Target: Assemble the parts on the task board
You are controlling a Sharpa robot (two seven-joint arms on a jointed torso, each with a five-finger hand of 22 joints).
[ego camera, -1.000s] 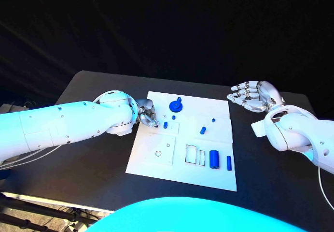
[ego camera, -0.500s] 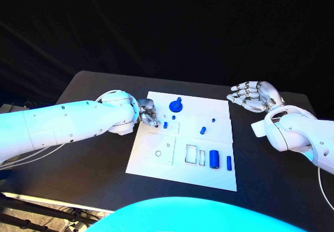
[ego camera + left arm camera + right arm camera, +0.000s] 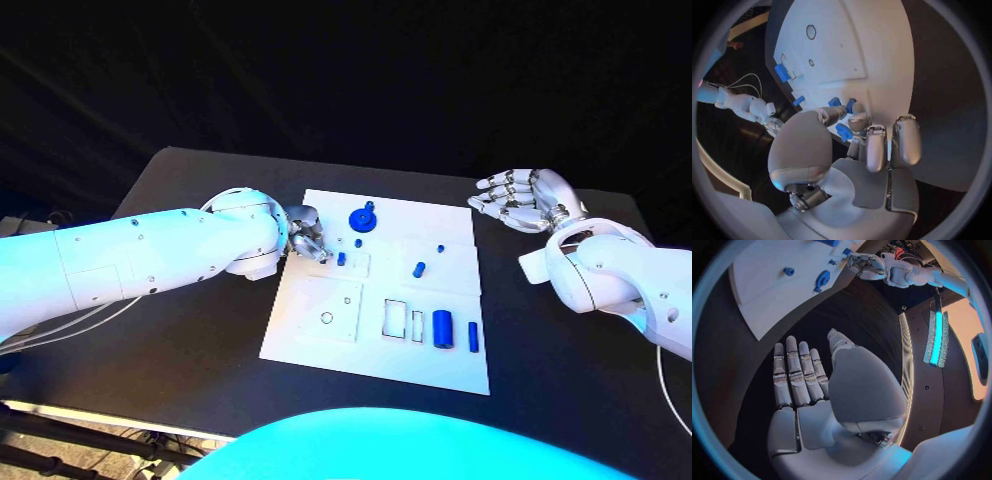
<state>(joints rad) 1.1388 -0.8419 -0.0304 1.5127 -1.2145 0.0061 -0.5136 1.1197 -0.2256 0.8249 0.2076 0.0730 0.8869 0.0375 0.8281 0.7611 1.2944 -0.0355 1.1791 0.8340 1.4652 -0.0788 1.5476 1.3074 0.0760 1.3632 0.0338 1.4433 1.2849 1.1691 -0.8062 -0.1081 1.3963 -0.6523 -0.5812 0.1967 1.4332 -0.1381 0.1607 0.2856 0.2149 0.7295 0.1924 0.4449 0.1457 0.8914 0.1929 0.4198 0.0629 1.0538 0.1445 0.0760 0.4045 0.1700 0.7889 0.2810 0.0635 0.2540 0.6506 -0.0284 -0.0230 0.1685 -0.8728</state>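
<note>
The black worktop (image 3: 173,350) carries a white board (image 3: 378,345) bearing rectangular outlines and small holes. Blue parts sit on it: a round knobbed part (image 3: 365,218) at the far edge, two cylinders (image 3: 444,329) near the right edge. The left robot hand (image 3: 306,238) hovers at the board's left edge, fingertips (image 3: 856,113) curled beside a small peg (image 3: 342,258); whether it holds anything cannot be told. The right robot hand (image 3: 528,199) hovers beyond the board's far right corner, fingers apart, empty.

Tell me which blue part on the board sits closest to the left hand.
The small blue part just beside the left hand, at the task board's upper-left area; the round knobbed part and two long cylinders lie farther away.
</note>
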